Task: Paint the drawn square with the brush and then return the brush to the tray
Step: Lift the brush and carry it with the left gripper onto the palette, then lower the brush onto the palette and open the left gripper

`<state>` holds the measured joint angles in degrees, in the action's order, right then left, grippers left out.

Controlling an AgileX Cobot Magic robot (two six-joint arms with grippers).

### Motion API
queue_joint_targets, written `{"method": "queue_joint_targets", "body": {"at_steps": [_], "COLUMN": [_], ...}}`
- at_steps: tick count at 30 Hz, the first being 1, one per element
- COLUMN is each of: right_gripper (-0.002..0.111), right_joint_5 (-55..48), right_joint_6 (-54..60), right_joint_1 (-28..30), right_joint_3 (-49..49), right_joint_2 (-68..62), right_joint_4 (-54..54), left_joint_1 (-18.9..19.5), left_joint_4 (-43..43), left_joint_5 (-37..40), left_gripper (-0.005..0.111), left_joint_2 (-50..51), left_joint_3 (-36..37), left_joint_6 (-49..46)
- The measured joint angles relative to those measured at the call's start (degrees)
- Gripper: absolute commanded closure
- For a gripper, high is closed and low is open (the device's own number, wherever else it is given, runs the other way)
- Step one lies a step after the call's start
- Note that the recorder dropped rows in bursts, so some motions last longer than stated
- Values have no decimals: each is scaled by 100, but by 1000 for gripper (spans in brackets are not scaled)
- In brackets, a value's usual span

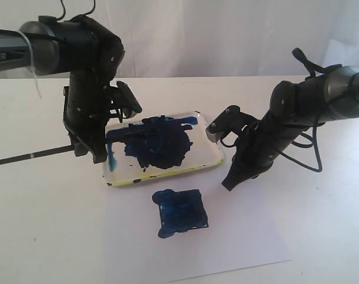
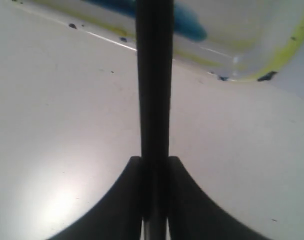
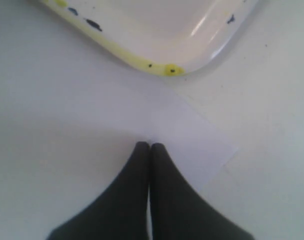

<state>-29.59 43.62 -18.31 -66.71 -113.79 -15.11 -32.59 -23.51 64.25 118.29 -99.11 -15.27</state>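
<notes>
Left jaws clamp thin black brush (image 1: 37, 155); I'd lower it level into blue-blotted white tray (image 1: 206, 149). Right jaws together.

Brush (image 1: 34, 155): bristle end was out past the left gripper (image 1: 89, 152), over the dark blue paint in the tray; shaft was blurred in the left wrist view. Tray: was cut off in both wrist views.

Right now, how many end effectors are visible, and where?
2. The left end effector is at the tray's left end, shut on the brush; the right end effector, shut and empty, is near the tray's right end. None seems hidden.
</notes>
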Motion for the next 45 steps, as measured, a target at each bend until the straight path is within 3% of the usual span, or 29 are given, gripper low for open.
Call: {"method": "queue_joint_targets", "body": {"at_steps": [16, 28, 41, 45], "right_gripper": [108, 108, 108, 108], "right_joint_5": [0, 0, 0, 0], "right_joint_6": [0, 0, 0, 0], "right_joint_1": [0, 0, 0, 0], "right_joint_3": [0, 0, 0, 0], "right_joint_2": [0, 0, 0, 0], "right_joint_4": [0, 0, 0, 0], "left_joint_1": [173, 273, 262, 262], "left_joint_4": [-440, 717, 705, 705], "left_joint_5": [-336, -1112, -965, -965], "left_gripper": [107, 107, 107, 95], "left_joint_2": [902, 975, 975, 975], "left_joint_3": [-605, -605, -605, -605], "left_joint_6": [-438, -1362, -1473, -1483]}}
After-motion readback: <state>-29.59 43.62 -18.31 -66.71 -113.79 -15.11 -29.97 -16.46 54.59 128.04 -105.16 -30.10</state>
